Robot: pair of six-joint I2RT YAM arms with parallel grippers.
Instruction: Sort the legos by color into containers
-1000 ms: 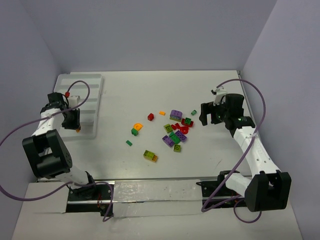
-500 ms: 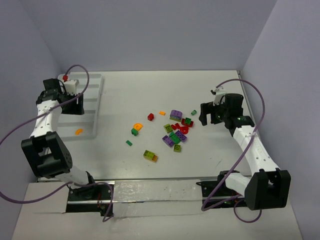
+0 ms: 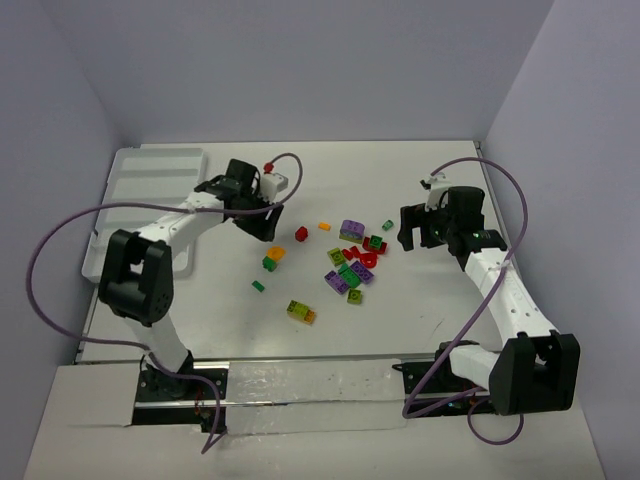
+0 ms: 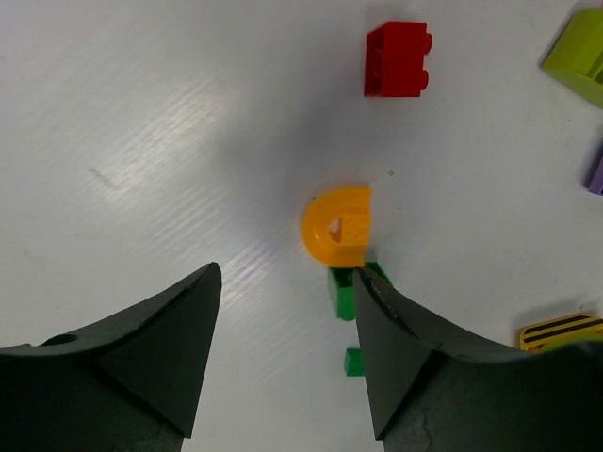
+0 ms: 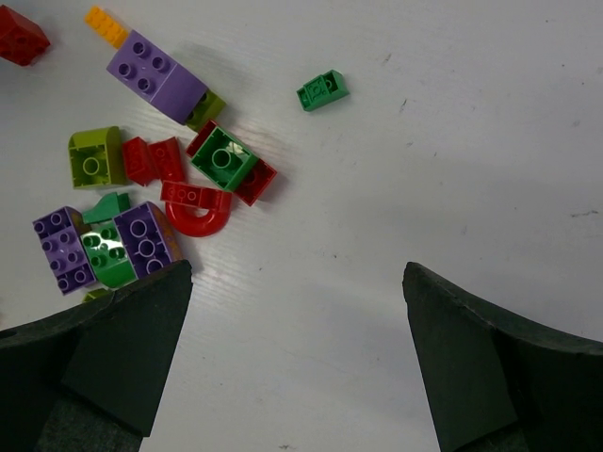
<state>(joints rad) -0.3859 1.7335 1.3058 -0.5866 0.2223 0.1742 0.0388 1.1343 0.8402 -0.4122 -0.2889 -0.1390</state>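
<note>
Top, L gripper (image 3: 262,222): hanging just behind orange arch (image 3: 276,253); fingers spread, carrying nothing.
Top, R gripper (image 3: 408,228): hovering at the edge of the legos (image 3: 350,262); spread wide, empty.
Top, tray (image 3: 140,172): lying far left, well apart from the pile; contents too small to tell.
Top, arch: lying on the table (image 3: 420,170), touching green brick (image 3: 269,264); red brick (image 3: 301,233) lying near, apart.
L wrist, L gripper (image 4: 287,273): gaping, nothing btwn fingers; gap centring beside the arch, not on it.
L wrist, arch (image 4: 337,226): sitting off-centre, just by one finger (image 4: 405,339); overlapping green brick (image 4: 347,292). Stacked or only touching, cannot tell.
L wrist, step (judging): going for the arch. Shifting sideways till arch sits mid-gap; lowering slowly; closing across the flat sides, not the curve; keeping the green brick out of the pinch, else wrong colour riding along to the tray.
L wrist, red brick (image 4: 398,59): lying farther on, not blocking the approach.
L wrist, striped piece (image 4: 561,330): showing black-yellow stripes at frame edge; no letters.
R wrist, R gripper (image 5: 297,273): standing fully apart, only bare table btwn fingers.
R wrist, legos (image 5: 179,160): clustering by one finger, packed and touching; small green (image 5: 323,89) lying alone, prob. the easiest pick.
Writing: nothing readable showing in any view; no brands, no labels.
</note>
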